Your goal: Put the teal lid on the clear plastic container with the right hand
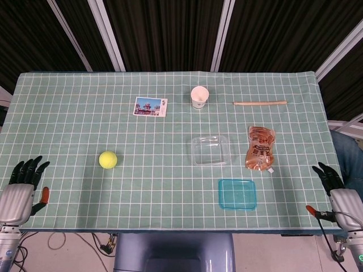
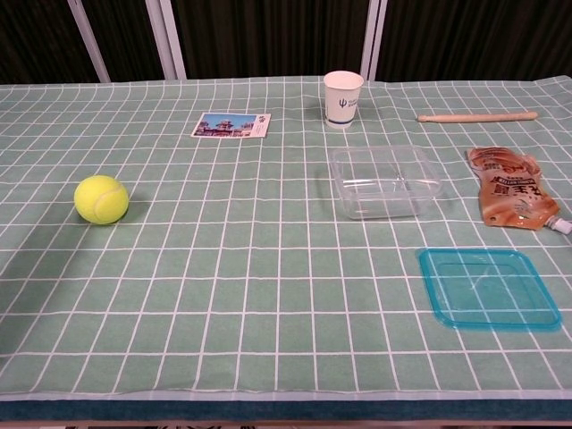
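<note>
The teal lid (image 1: 237,194) lies flat on the checked tablecloth (image 1: 85,130) near the front edge, right of centre, with the clear plastic container (image 1: 211,150) just beyond it and a little to the left, the two apart and not touching. The right hand (image 1: 340,195) sits at the table's near right corner, fingers spread and holding nothing, well away from the lid; the left hand (image 1: 20,190) waits at the near left corner, likewise spread and empty. From here the lid looks thin, light and fairly stiff, with a low raised rim, and probably slick to the touch. Lying flush on cloth, it offers little to get under, so I would judge the best hold is a pinch on the right-hand rim, tipping one edge up first. A brown pouch (image 1: 260,148) lies right of the container.
</note>
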`<control>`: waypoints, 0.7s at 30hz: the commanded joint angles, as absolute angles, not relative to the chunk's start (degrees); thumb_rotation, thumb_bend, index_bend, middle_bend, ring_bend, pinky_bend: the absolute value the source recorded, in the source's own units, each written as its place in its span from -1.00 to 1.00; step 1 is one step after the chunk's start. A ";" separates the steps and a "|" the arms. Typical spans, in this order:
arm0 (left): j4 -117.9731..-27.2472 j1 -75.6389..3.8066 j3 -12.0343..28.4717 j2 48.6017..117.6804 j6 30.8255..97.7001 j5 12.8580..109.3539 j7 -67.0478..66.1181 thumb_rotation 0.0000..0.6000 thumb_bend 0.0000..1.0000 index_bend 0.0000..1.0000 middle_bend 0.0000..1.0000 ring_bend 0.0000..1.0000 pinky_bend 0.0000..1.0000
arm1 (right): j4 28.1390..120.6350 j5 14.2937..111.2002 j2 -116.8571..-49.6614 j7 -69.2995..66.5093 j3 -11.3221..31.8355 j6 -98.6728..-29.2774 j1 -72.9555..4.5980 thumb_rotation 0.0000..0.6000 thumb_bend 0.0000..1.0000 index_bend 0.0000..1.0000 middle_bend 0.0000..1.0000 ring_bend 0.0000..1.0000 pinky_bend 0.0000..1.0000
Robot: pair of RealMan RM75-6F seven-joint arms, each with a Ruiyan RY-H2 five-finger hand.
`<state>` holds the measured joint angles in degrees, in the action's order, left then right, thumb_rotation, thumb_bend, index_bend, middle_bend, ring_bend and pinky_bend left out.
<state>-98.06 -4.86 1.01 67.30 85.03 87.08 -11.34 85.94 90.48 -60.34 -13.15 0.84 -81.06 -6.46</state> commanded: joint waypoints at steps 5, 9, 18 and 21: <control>-98.43 -4.87 1.25 67.09 84.85 86.36 -10.96 1.00 0.13 -0.76 -1.00 -1.00 -1.00 | 101.43 83.89 -51.72 -1.78 1.93 -63.22 -15.12 1.00 -0.58 -0.99 -1.00 -1.00 -1.00; -98.60 -5.05 1.22 67.00 84.30 86.00 -10.93 1.00 0.13 -0.76 -1.00 -1.00 -1.00 | 107.00 79.31 -51.18 4.59 2.88 -58.02 -18.38 1.00 -0.58 -0.99 -1.00 -1.00 -1.00; -99.01 -5.04 1.28 66.64 83.85 85.17 -10.45 1.00 0.13 -0.76 -1.00 -1.00 -1.00 | 117.51 65.72 -56.04 21.72 3.11 -54.76 -22.99 1.00 -0.58 -0.99 -1.00 -1.00 -1.00; -99.19 -5.06 1.17 66.53 83.69 85.15 -10.41 1.00 0.13 -0.76 -1.00 -1.00 -1.00 | 117.96 62.55 -59.71 27.38 3.56 -57.59 -24.20 1.00 -0.58 -0.99 -1.00 -1.00 -1.00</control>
<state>-99.18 -5.06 1.17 66.54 83.70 85.15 -10.41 116.38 65.40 -56.54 22.91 3.17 -56.22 -22.40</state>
